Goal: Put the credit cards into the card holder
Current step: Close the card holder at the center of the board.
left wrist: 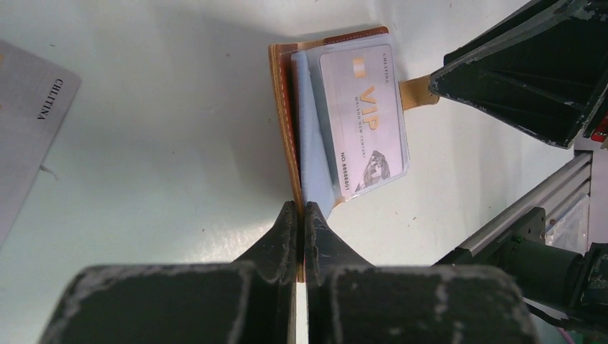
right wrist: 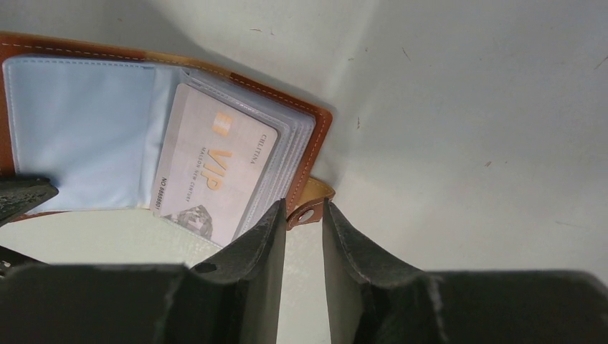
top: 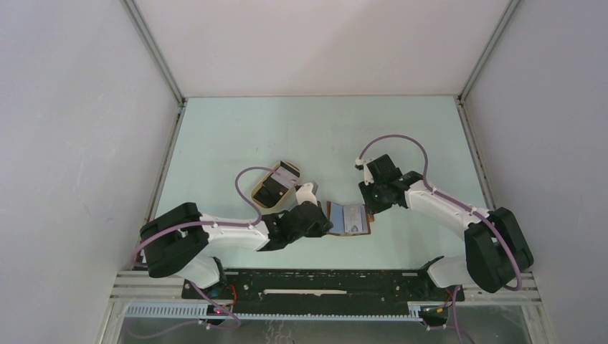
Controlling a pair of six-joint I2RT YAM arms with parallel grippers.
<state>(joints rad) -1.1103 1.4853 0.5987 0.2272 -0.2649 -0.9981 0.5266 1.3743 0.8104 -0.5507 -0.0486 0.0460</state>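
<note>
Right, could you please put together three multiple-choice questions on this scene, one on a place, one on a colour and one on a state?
1. Where is the VIP card? A loose beside the holder; B in a clear sleeve of the open card holder; C under the holder.
2. What colour is the holder's inner lining? A black; B green; C light blue.
3. How is the left gripper? A shut on the holder's brown edge; B wide open; C half open, touching nothing.
Answers: 1 B, sleeve film covers the card; 2 C, a pale blue panel shows in both wrist views; 3 A, its fingers meet on the cover.
</note>
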